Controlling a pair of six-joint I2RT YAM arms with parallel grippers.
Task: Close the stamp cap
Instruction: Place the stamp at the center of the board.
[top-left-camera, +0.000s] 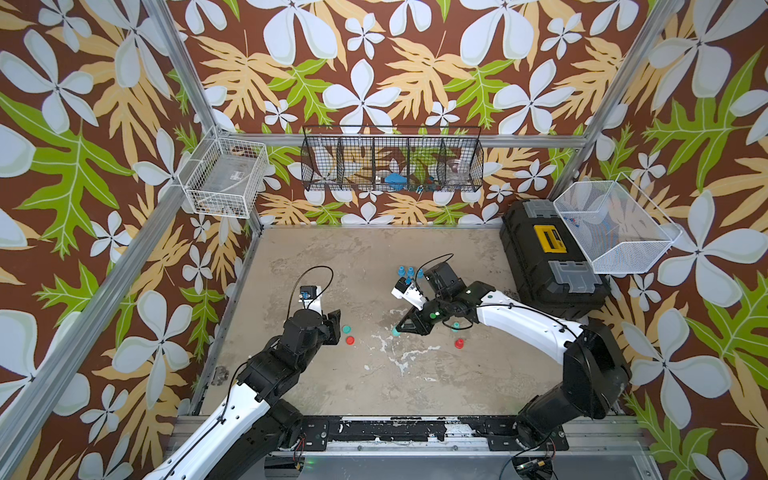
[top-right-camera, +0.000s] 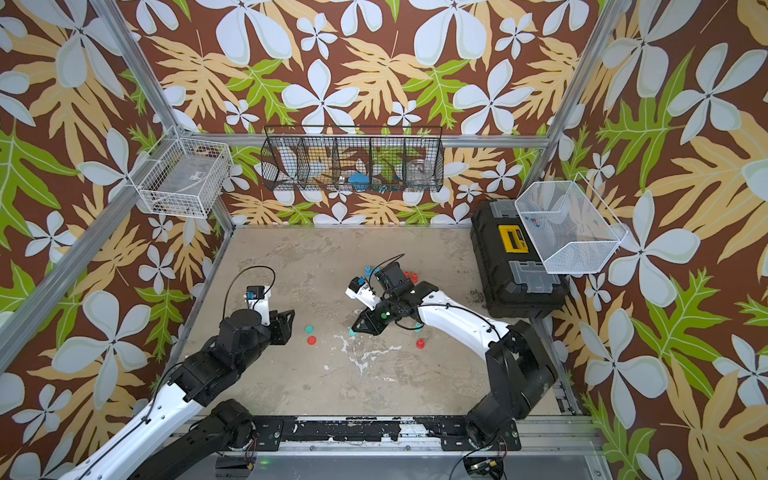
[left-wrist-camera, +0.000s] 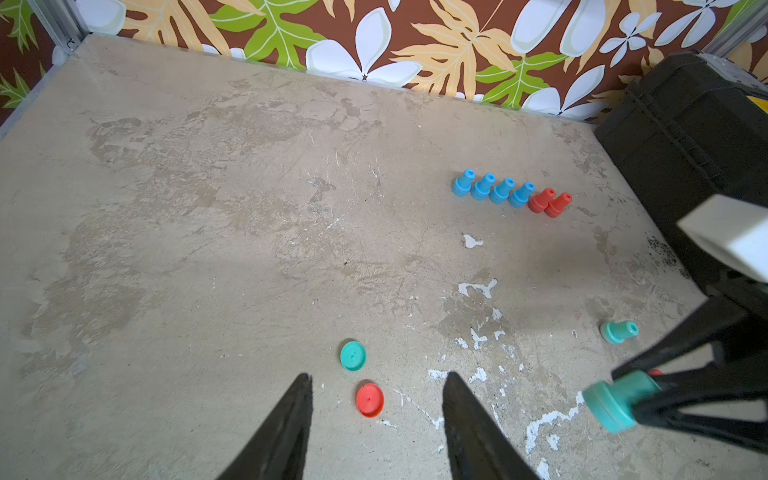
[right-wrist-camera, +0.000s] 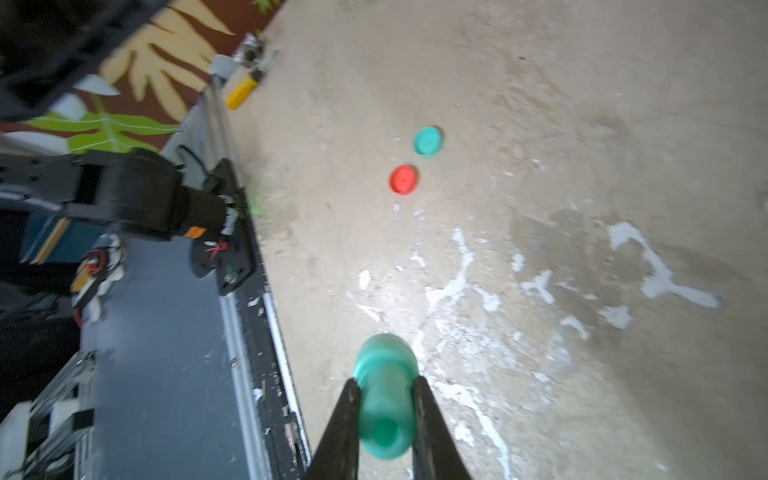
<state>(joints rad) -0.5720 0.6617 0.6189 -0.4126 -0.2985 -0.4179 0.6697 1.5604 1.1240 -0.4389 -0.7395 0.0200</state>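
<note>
At bench (top-left-camera: 332, 257) centre, we have right gripper (right-wrist-camera: 386, 382) clamped on the teal plastic stamp (right-wrist-camera: 384, 357), held sideways; left gripper (left-wrist-camera: 378, 375) open, empty, just beside flat round teal cap (left-wrist-camera: 353, 355) and flat round red cap (left-wrist-camera: 370, 400).

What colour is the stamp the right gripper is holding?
Teal green; the stamp in the right gripper shows best in the right wrist view.

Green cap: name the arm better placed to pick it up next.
Left. The left gripper hovers open beside the green cap; the right gripper is shut on a green stamp.
</note>
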